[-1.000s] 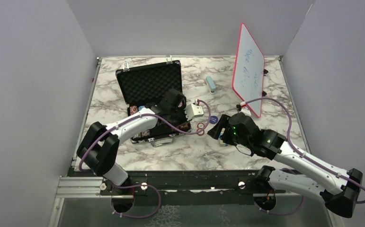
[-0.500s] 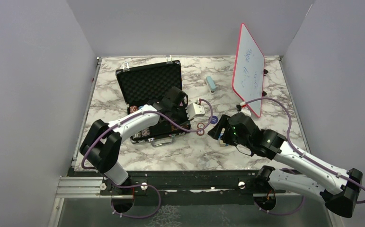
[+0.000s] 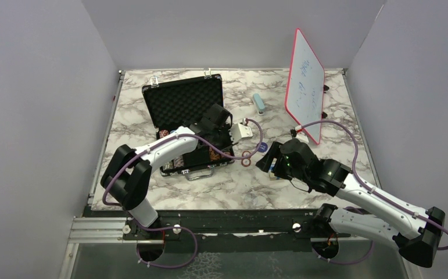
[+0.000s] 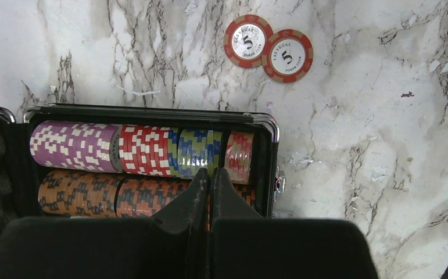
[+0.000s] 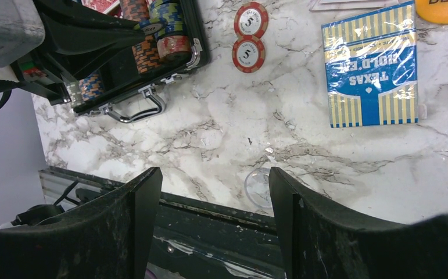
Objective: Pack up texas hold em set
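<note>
From above, the open case [image 3: 182, 110] sits left on the table [image 3: 239, 186], lid up. The left wrist view shows the left claw [image 4: 208, 177] pressed together over the chip rows [image 4: 122, 148] at the case's end wall, with two red chips [image 4: 248, 40] on bare marble beyond. The right wrist view shows the right claw [image 5: 212, 183] spread and empty, and the blue deck [image 5: 371, 65] well apart from the case.

The blue card deck [image 5: 371, 65] looks glossy, film-wrapped.

"What sits below the right gripper [image 5: 214, 172]?"
"Bare marble table [image 5: 221, 133], with the fingers spread wide."
"And beyond?"
"Two red chips [image 5: 248, 53] touching, just right of the open case [image 5: 117, 75]. A blue card deck [image 5: 371, 67] lies farther right."
</note>
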